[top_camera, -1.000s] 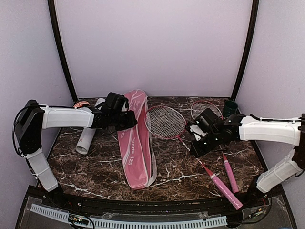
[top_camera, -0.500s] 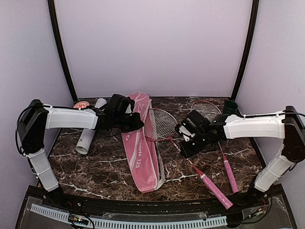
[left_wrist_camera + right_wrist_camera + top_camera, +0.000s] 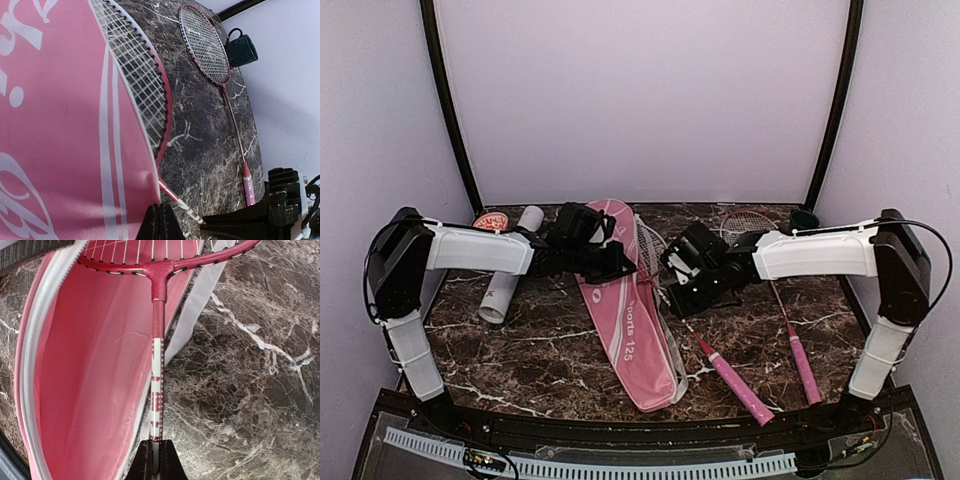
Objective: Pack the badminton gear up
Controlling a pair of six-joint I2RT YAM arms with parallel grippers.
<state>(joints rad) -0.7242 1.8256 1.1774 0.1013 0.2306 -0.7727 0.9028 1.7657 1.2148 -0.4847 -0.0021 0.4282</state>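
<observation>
One racket (image 3: 158,315) points head-first into the unzipped mouth of the pink racket bag (image 3: 630,330), the right gripper (image 3: 154,460) clamped on its shaft, the left gripper (image 3: 160,222) pinching the flap edge, bare surface (image 3: 250,390) alongside.

Green cup (image 3: 240,48) on marble table (image 3: 520,350)

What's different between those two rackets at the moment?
The held racket is pinched by its shaft in the right gripper; the spare racket lies on the table, untouched. The held racket's head sits partly in the open mouth of the pink bag; the spare racket's head rests clear of that bag, beside the green cup. Both have red frames, white strings and pink handles.
</observation>
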